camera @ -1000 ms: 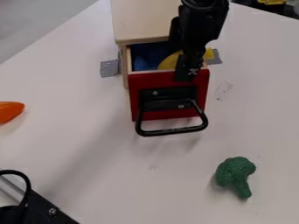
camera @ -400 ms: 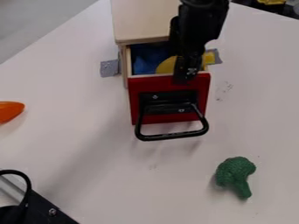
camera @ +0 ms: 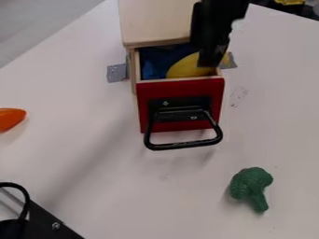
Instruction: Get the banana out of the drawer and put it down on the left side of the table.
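Jaws first: the black two-finger gripper [camera: 213, 63] hangs over the pulled-out drawer, toward its right side as I face the front panel. Can't tell from here whether the jaws stand open or closed, nor whether they touch anything.

Behind the gripper's lower end, a curved yellow banana [camera: 185, 67]. Lies in the drawer, close behind the front panel; the gripper hides part of it. More yellow to the right of the gripper.

Also in the drawer, left of and behind the banana: something blue, soft-looking and crumpled [camera: 152, 66].

The drawer itself: pale wooden walls, flat red front panel [camera: 144, 100], black looped handle [camera: 187, 145] jutting out and down. It slides from a pale wooden cabinet [camera: 154, 21] with a flat top. Grey tape patches on the table at either side, one at left [camera: 116, 73], one at right [camera: 231, 60].

Farther out on the white tabletop [camera: 93, 163]: faint dark scribble [camera: 238, 95] right of the drawer; green textured toy broccoli [camera: 250, 182], toward the lower right, stalk pointing down toward me; smooth orange tapered object [camera: 9, 119] cut by the left edge of the view. Lower left corner: black plate with a screw [camera: 53, 224], black curved cable [camera: 24, 196] beside it.
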